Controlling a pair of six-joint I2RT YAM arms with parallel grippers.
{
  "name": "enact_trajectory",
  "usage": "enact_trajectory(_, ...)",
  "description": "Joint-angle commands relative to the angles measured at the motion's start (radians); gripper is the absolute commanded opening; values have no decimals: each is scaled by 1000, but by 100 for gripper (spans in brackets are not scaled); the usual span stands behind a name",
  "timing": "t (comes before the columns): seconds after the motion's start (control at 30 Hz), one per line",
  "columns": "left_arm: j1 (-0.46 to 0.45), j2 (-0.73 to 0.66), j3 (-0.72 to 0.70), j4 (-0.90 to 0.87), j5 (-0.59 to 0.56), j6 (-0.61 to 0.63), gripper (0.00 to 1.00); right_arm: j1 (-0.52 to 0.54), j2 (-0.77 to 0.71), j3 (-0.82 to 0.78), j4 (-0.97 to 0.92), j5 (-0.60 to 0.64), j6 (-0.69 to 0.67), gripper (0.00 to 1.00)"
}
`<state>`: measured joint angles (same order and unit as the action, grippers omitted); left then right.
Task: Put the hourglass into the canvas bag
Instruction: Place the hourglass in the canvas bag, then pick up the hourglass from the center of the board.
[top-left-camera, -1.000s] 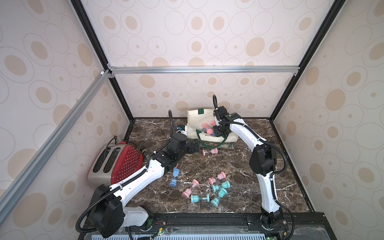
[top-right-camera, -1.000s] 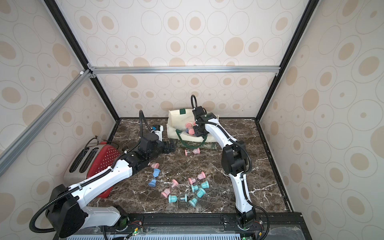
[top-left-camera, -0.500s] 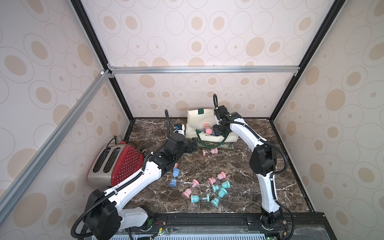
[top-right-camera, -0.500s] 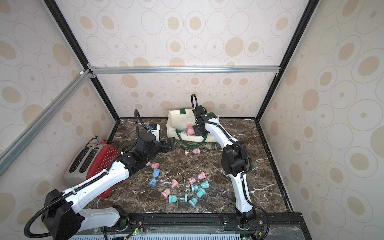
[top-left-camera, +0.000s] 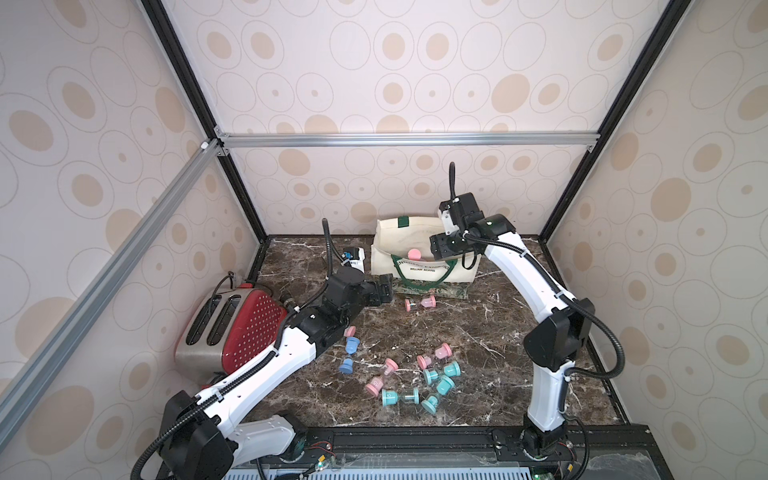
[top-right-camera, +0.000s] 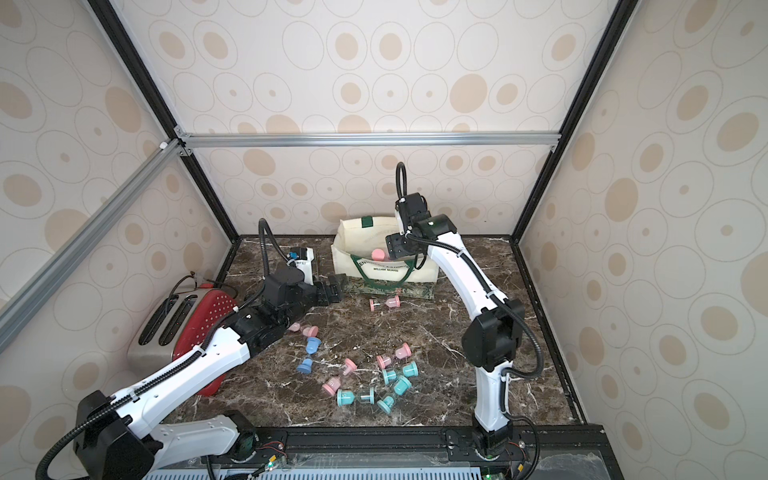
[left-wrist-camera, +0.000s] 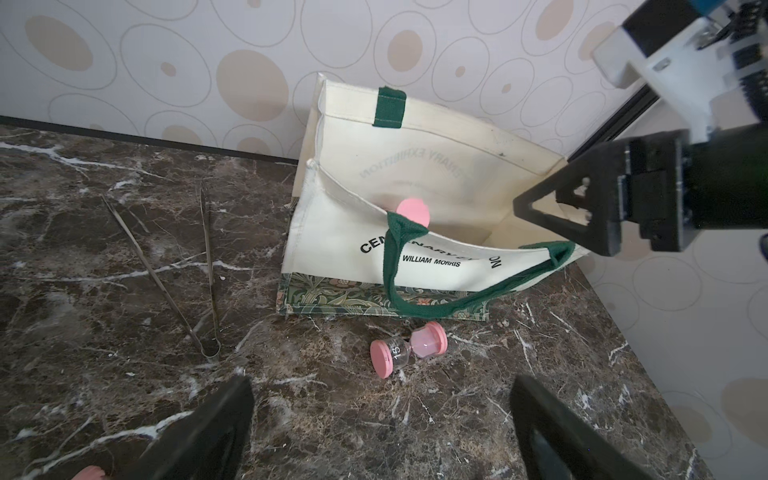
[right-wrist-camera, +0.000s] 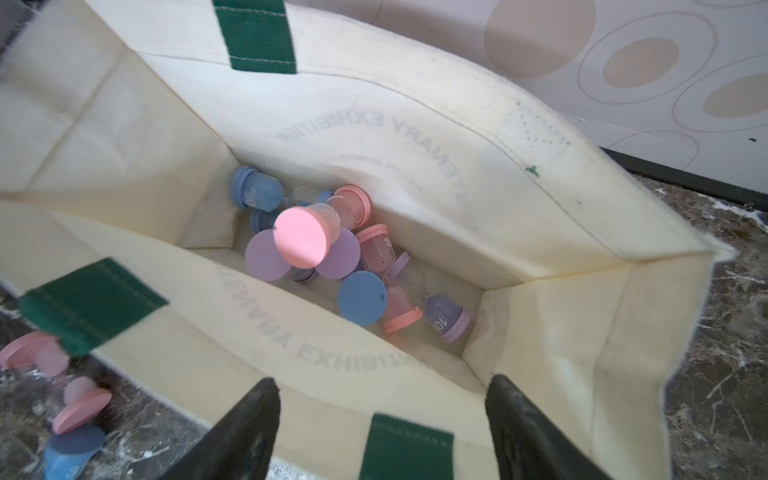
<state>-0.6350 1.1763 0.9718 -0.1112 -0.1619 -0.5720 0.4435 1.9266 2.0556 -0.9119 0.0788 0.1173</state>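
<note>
- One pink hourglass (top-left-camera: 420, 302) lies on its side on the table (top-left-camera: 478, 332), just in front of the bag (top-left-camera: 384, 266), below the drooping handle (left-wrist-camera: 390, 266). Clock bearings are read in the top views, 12 toward the back wall.
- Its long axis runs roughly 3-to-9, along the bag's front wall.
- From the left claw (top-left-camera: 385, 289) it sits at about 4 o'clock, near. In the left wrist view it lies ahead, crosswise, between the lines of the two jaws.
- That claw's jaws stand wide apart with nothing between them.
- They part along much the same line as the axis, so a straight close would, I judge, meet the caps end to end. Taking the glass waist would call for a wrist roll.
- From the right claw (top-left-camera: 441, 248) the hourglass is at about 7 o'clock and lower, with the bag's front wall between them. That claw hangs over the bag mouth, jaws apart, empty.
- Beneath it a bagged hourglass (right-wrist-camera: 301, 237) leans cap-up on a heap (right-wrist-camera: 359, 297) of others at the bag's bottom.
- Left arm is nearer and has the open path, by my reading. Loose hourglasses (top-left-camera: 432, 376) lie scattered at 6 o'clock from the bag, well apart from both claws.
</note>
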Motion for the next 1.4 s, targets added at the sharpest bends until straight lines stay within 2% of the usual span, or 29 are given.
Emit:
enact_trajectory(0.0, 5, -50, -7, -35, -27, -3, 97, 24, -72, -79, -6, -24, 33, 83)
enact_trajectory(0.27, 14, -137, -69, -108, -66, -11, 97, 140, -203, -287, 45, -36, 105, 86)
enact_trajectory(0.57, 19, -242, -134, -205, -122, -48, 97, 315, -239, -450, 118, -11, 294, 86)
enact_trajectory(0.73, 21, -305, -164, -245, -144, -73, 98, 391, -236, -567, 219, -59, 424, 87)
enact_trajectory(1.03, 22, -408, -189, -321, -163, -106, 98, 533, -119, -609, 340, -103, 477, 89)
enact_trajectory(1.37, 23, -521, -191, -428, -187, -140, 97, 618, 43, -559, 418, -139, 499, 90)
